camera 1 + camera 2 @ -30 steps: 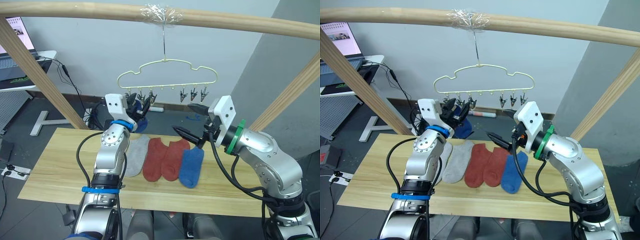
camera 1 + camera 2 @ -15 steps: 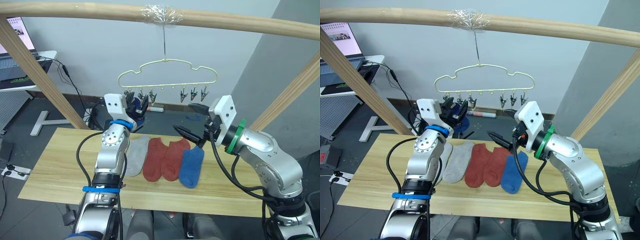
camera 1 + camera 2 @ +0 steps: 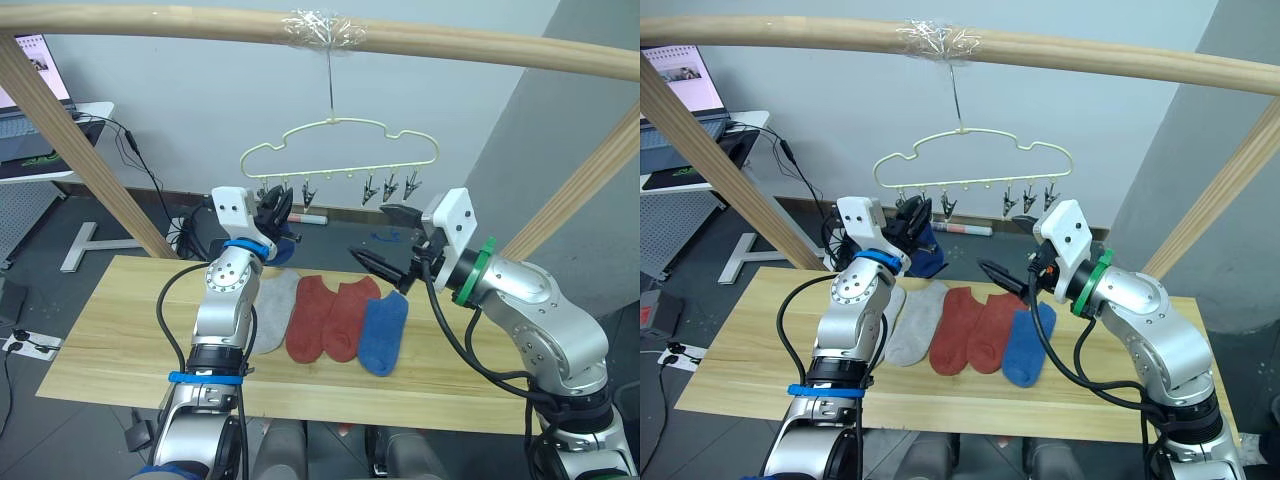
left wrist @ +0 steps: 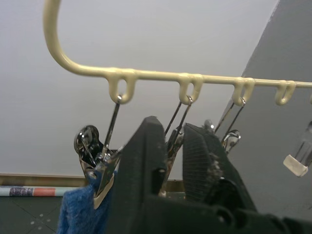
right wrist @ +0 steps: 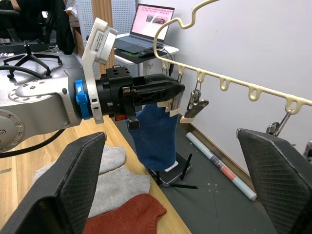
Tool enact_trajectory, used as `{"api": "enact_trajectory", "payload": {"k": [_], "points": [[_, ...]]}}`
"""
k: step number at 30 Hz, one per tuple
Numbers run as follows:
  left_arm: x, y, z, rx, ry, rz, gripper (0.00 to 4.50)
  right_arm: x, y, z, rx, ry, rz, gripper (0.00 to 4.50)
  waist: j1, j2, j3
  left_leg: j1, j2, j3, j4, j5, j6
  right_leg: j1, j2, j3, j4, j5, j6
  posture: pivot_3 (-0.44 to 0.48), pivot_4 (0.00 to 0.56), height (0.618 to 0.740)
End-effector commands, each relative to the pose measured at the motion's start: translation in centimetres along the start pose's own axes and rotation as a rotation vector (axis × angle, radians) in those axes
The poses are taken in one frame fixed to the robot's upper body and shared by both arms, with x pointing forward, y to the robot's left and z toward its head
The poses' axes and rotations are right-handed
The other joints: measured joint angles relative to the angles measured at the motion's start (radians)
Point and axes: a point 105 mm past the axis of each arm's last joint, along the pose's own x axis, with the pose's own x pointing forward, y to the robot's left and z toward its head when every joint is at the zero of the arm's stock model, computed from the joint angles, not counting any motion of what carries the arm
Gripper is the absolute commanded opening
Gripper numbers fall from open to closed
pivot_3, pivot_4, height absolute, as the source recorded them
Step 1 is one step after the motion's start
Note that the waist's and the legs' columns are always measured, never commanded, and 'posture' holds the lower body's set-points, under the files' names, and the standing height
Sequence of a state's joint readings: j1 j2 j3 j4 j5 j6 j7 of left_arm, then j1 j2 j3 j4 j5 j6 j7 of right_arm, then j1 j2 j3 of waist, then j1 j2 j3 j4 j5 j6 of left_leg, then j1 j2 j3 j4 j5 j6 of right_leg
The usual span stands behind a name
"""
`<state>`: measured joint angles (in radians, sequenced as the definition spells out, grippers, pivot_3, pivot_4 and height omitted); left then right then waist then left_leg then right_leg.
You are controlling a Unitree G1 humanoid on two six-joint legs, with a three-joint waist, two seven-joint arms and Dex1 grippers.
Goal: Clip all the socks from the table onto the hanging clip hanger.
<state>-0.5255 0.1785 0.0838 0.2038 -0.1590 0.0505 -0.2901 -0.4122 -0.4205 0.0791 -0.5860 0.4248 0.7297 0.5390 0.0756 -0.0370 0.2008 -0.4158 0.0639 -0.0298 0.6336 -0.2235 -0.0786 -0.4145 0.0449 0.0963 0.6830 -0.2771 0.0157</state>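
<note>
left gripper point(image 5: 165, 91) pinching a clip point(image 5: 195, 105), right gripper point(image 3: 385, 236) spread wide, empty

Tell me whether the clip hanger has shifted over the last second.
Yes. The clip hanger has swung slightly toward the robot's right, judged against the taped spot on the wooden pole, which stays put.

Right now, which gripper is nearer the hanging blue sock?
Left. The left gripper is right at the blue sock under the clip hanger; the right gripper hovers apart, open, above the socks on the table.
</note>
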Motion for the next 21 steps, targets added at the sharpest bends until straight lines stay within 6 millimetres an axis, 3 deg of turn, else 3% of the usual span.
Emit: {"api": "enact_trajectory", "payload": {"k": [1,5,9,11,15,18,21], "points": [[0.4,-0.2,1.7,-0.002,-0.070,-0.012,0.01,-0.3,0.1,1.2,-0.025,-0.047,-0.002,4.50,0.000,0.000,0.000,0.000,0.000,0.000,0.000,0.000,0.000,0.000,0.000,0.000,0.000,0.000,0.000,0.150,0.185,0.740],[0.3,-0.3,1.6,-0.008,-0.064,-0.018,0.01,-0.2,0.1,1.0,-0.014,-0.041,-0.004,4.50,0.000,0.000,0.000,0.000,0.000,0.000,0.000,0.000,0.000,0.000,0.000,0.000,0.000,0.000,0.000,0.153,0.187,0.740],[0.3,-0.3,1.4,-0.006,-0.047,-0.020,0.01,-0.1,0.0,-0.6,0.023,0.011,-0.035,4.50,0.000,0.000,0.000,0.000,0.000,0.000,0.001,0.000,0.000,0.001,0.000,0.000,0.000,0.000,0.000,0.156,0.187,0.740],[0.0,-0.4,1.0,-0.022,-0.031,-0.034,0.01,0.0,-0.5,-5.4,0.039,0.197,-0.147,4.50,0.000,-0.001,-0.001,0.000,0.000,0.000,0.001,0.000,0.000,0.001,0.000,0.000,0.000,0.000,0.000,0.162,0.189,0.740],[-0.5,0.1,0.7,-0.026,-0.009,-0.036,0.01,0.4,-0.6,-12.1,0.170,0.353,-0.289,4.50,-0.003,-0.001,-0.001,0.002,0.000,-0.001,0.001,0.000,0.000,0.003,0.000,0.000,0.000,0.000,0.000,0.162,0.189,0.740],[-0.6,-0.3,0.6,-0.027,0.003,-0.060,0.01,0.5,-0.9,-15.6,0.187,0.473,-0.343,4.50,-0.013,-0.001,-0.001,0.004,0.000,0.000,0.001,0.000,0.000,0.004,0.000,0.000,0.000,0.000,0.000,0.172,0.185,0.740],[-0.7,-0.5,0.7,-0.029,0.003,-0.066,0.01,0.3,-1.2,-17.6,0.204,0.547,-0.378,4.50,-0.019,-0.001,-0.001,0.003,0.000,0.000,0.002,0.000,0.000,0.004,0.000,0.000,0.000,0.001,0.001,0.172,0.185,0.740]]}}
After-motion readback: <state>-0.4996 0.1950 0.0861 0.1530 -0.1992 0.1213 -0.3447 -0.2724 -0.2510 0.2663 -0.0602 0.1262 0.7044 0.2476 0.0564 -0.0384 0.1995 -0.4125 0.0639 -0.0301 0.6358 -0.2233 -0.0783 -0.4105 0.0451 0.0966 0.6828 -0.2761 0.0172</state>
